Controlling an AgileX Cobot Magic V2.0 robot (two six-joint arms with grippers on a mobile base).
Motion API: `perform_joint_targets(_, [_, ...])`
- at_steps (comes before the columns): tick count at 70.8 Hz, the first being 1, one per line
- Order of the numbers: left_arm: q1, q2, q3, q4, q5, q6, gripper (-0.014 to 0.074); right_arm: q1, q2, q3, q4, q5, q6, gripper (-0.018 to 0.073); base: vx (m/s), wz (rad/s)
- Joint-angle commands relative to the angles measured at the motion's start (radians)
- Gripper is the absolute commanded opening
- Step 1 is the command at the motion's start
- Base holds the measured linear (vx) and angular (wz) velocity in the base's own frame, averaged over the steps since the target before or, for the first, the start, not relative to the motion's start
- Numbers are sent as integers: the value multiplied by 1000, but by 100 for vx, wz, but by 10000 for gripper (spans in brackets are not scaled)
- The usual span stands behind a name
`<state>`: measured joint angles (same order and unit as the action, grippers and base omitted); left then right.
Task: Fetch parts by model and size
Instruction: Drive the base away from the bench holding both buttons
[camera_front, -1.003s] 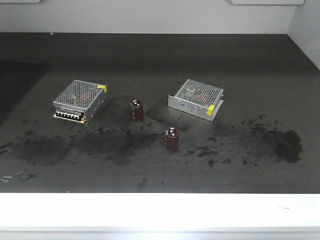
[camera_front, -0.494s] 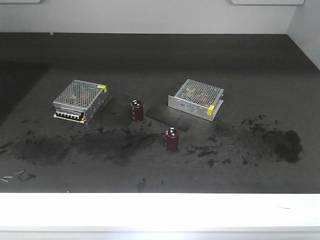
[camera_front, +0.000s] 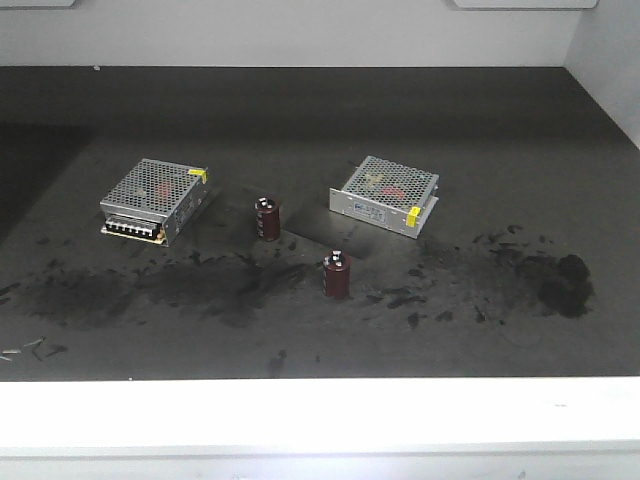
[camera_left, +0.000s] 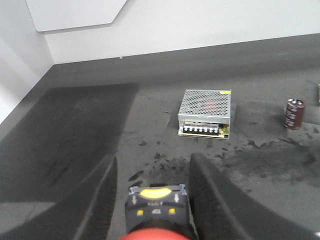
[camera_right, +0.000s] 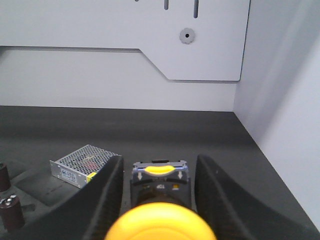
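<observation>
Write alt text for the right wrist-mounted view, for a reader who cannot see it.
The right pincer grips a yellow mushroom-capped push-button switch on a black body, filling the lower centre. Beyond it on the dark tabletop sit a silver perforated metal box and, at the left edge, two dark maroon cylindrical capacitors, with a white wall panel behind.

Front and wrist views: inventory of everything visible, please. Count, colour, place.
power-supply boxes: 2, silver perforated, yellow tags; one left on table, one right of centre
capacitors: 2, dark maroon, upright; one between the boxes, one nearer the front edge
red-capped switch: 1, black body; in left pincer
yellow-capped switch: 1, black body; in right pincer
table: 1, dark, smudged
left pincer: black, shut on red-capped switch
right pincer: black, shut on yellow-capped switch
</observation>
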<state>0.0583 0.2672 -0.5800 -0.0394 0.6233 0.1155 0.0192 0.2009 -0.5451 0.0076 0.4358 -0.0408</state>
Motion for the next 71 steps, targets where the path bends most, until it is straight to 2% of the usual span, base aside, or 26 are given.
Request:
perform_joint_targets(1, [-7,12,-24,-9,-84,0,-4,-3,14,-25,-8,-80,0,-6,-5,-5])
perform_joint_targets(35, [-7,12,-24,-9,-84,0,-4,-3,14,-25,-8,-80,0,-6,-12,4])
perform_joint_targets(71, [-7,12,-24,-9,-84,0,-4,-3,14,-25,-8,-80,0,-6,-17,45])
